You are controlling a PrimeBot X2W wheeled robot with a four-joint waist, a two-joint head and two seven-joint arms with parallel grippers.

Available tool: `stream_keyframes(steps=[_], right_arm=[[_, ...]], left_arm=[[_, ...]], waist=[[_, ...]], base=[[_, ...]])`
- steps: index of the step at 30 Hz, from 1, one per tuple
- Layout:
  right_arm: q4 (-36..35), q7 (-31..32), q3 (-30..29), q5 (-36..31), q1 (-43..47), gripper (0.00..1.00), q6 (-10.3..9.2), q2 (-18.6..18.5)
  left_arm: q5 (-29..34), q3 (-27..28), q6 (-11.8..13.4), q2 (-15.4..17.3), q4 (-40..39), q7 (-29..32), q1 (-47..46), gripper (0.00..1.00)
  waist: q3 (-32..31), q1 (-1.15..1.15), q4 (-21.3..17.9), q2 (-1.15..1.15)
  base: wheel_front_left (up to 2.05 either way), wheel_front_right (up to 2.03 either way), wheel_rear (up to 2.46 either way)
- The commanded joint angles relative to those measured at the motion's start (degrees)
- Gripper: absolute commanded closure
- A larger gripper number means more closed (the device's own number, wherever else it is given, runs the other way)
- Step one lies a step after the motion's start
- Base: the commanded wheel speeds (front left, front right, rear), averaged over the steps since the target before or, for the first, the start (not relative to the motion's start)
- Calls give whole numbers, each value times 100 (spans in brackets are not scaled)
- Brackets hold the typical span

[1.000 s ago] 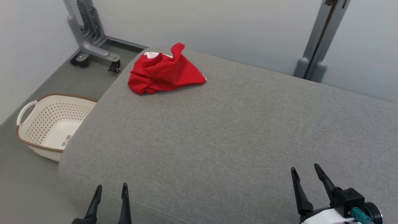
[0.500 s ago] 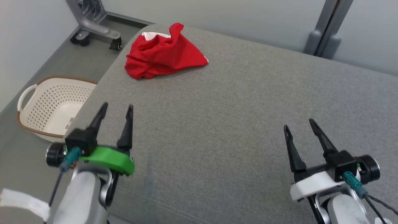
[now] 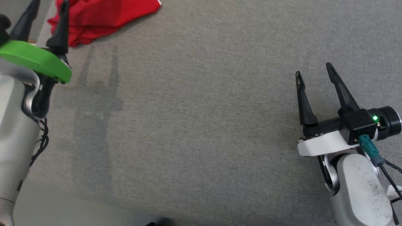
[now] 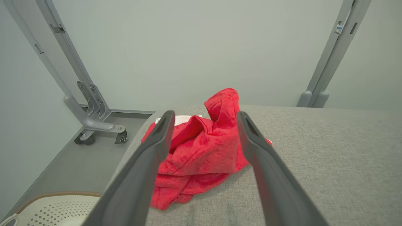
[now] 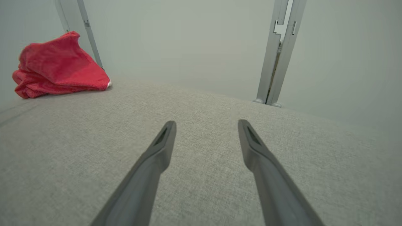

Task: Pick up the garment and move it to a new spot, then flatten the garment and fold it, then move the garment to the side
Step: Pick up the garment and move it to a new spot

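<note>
Head view: the green-collared left gripper [image 3: 49,6], its dark fingers spread wide and empty, pointed at the crumpled red cloth garment [image 3: 106,15] on the grey fabric cushion's [image 3: 188,125] far-left corner, apparently aligning to pinch it. The white-collared right gripper [image 3: 313,69] hovered well apart, equally wide and empty.

The garment [image 3: 103,18] lies on the cushion [image 3: 194,125] at the head view's upper left, just beyond the left gripper [image 3: 50,3]. The right gripper [image 3: 313,69] is at mid-right, well apart. A basket [image 4: 53,210] sits beside the cushion, lower left in the left wrist view.
</note>
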Motion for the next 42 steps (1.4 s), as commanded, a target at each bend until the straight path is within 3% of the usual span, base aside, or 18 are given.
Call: stream_keyframes(steps=[1,6,13,14,15,23,29,36,42], right_arm=[[-71,-15,11,-46,-151,0,-8,-2],[-189,-14,-10,-134,-112,0,-8,-8],[-238,6,-61,-137,125,0,-9,-50],[-225,7,-63,-127,149,0,-9,-52],[-206,8,-64,-118,174,0,-10,-54],[-23,18,-38,124,433,0,-9,-26],[71,-3,67,559,643,0,-9,-11],[156,-7,241,986,998,0,-9,-11],[114,-8,262,1236,1282,0,-9,-6]], left_arm=[[-203,-89,6,93,131,8,-246,0],[-768,-343,6,262,743,91,-734,0],[-881,-612,8,367,1747,92,-1128,0],[-916,-656,8,362,1809,137,-1148,36],[-904,-732,8,388,1849,169,-1170,98],[-831,-1359,8,616,1210,-19,-1204,100],[-1001,-1721,8,717,192,-65,-877,100],[-1647,-2141,7,897,-2075,418,-188,100],[-2276,-2374,257,765,-4242,791,572,100]], waist=[[1475,-1,-1269,0],[1519,-1,-1323,0],[1375,-1,-1310,0],[1341,-1,-1302,0],[1295,-1,-1285,0],[557,-1,-1101,0],[-265,-1,-1138,0],[-1020,-1,-1424,0],[-1298,-1,-1840,0]], base=[[0,0,0],[0,0,0],[0,0,0],[0,0,0],[0,0,0],[0,0,0],[0,0,0],[0,0,0],[0,0,0]])
